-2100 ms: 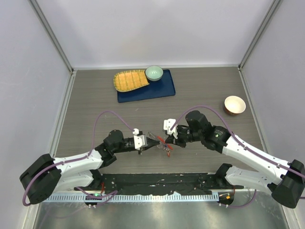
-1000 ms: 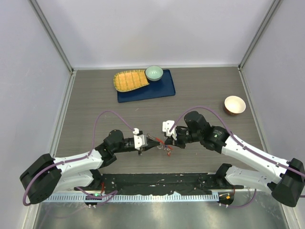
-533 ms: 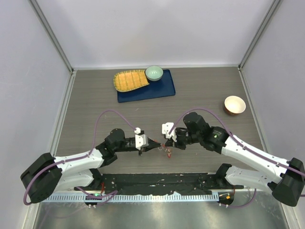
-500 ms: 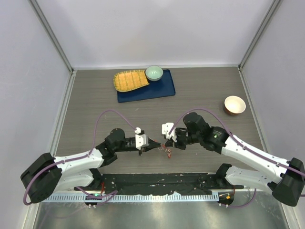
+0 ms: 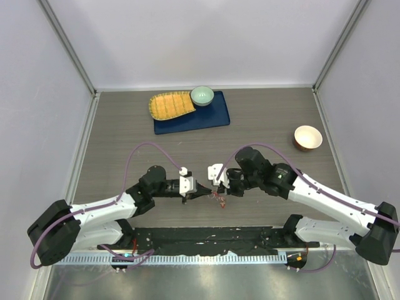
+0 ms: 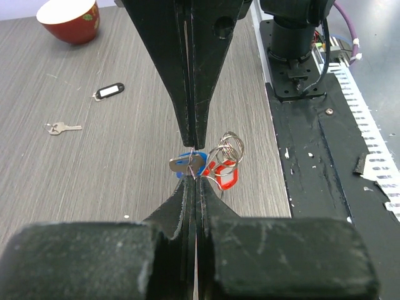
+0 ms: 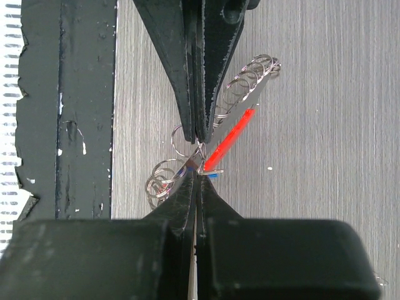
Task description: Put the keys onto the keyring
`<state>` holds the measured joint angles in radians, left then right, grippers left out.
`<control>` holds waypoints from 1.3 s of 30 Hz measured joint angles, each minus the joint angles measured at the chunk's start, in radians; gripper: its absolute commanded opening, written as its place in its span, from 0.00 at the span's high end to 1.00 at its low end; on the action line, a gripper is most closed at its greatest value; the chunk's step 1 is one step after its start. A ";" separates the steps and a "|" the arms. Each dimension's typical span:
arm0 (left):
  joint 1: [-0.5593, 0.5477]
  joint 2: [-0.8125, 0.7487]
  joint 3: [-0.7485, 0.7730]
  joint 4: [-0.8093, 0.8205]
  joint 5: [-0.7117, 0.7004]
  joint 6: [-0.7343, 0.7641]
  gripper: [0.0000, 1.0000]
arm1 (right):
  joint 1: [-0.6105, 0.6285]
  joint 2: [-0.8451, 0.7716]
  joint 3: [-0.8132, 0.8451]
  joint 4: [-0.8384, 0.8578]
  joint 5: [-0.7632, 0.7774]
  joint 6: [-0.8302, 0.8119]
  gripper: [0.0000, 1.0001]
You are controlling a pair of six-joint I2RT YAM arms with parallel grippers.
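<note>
Both of my arms meet tip to tip above the near middle of the table [image 5: 125, 125], and most of what matters is crowded into that one spot. From overhead the bundle is only a reddish speck just beneath the tips, too small to sort out.

My left gripper [image 6: 195, 182] is squeezed fully closed, with no gap between its jaws. My right gripper [image 7: 199, 172] is closed just as tightly, and the two sets of tips nearly touch. The keyring [image 7: 249, 82] sits right at that meeting point. Its chain of grey rings trails away from the tips, with the long red tag [image 7: 231, 142] running alongside it.

The blue key [image 6: 189, 166] lies between the two sets of tips, its head touching my left ones. On its near side is a looped red piece [image 6: 224, 177], which could be the tag or a red key; I cannot tell which. My own jaws hide which part each gripper actually pinches.

Farther right on the table, well apart from all this, lie a bare silver key [image 6: 62, 128] and a black tag [image 6: 109, 92]. Beyond them is a red bowl [image 6: 69, 15], cut off by the edge of the left wrist view. A black mat [image 6: 312, 156] runs along the near edge.
</note>
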<state>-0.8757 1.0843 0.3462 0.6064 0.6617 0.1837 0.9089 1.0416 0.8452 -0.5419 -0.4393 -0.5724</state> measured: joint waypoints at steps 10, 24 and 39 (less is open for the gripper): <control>0.001 0.000 0.002 -0.015 0.040 0.002 1.00 | 0.034 0.030 0.037 -0.058 0.002 -0.036 0.99; 0.001 0.011 0.002 -0.005 0.073 -0.023 1.00 | 0.059 0.048 0.048 -0.062 -0.003 -0.055 0.99; -0.001 0.003 0.002 0.006 -0.033 -0.078 1.00 | 0.065 0.059 0.049 -0.022 0.018 -0.049 0.99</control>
<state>-0.8768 1.0870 0.3481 0.6125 0.6285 0.1059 0.9737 1.1004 0.8940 -0.5636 -0.4210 -0.6216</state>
